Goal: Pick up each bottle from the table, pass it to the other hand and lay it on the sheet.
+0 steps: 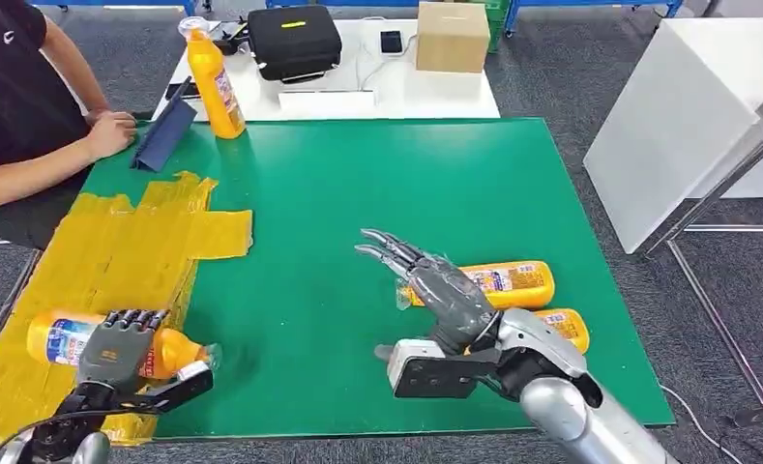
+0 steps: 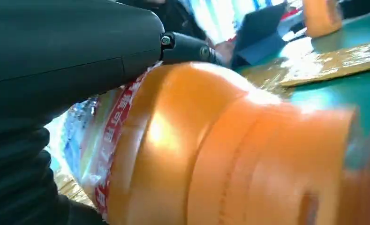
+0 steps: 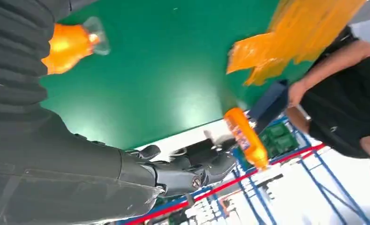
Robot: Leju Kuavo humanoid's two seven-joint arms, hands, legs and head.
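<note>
Left robot hand (image 1: 118, 340) lies over a bottle (image 1: 63, 340) on the yellow sheet (image 1: 126, 253) at about 8 o'clock on the green worktop (image 1: 358, 193), fingers draped across the label; from the left wrist view the orange body fills the frame under the dark fingers, so it appears to have hold of it or at least press on it, though I cannot tell how tight the grip is. Right robot hand (image 1: 435, 285) hovers at about 4 o'clock with fingers spread and nothing in them, just above two more bottles (image 1: 513, 283) lying side by side, the nearer one (image 1: 566, 327) partly hidden behind the wrist. A fourth bottle (image 1: 215, 82) stands upright at 11 o'clock, beside a dark folder (image 1: 164, 130) and a person's hand (image 1: 111, 133).

My judgement: the laying-down is nearly done. To finish well, the left fingers should open fully before lifting, and rise straight up so the round bottle is not nudged into rolling toward the sheet's edge. The right hand should then come down across the far bottle's middle, fingers wrapping the label, not the slick neck, without knocking its neighbour
</note>
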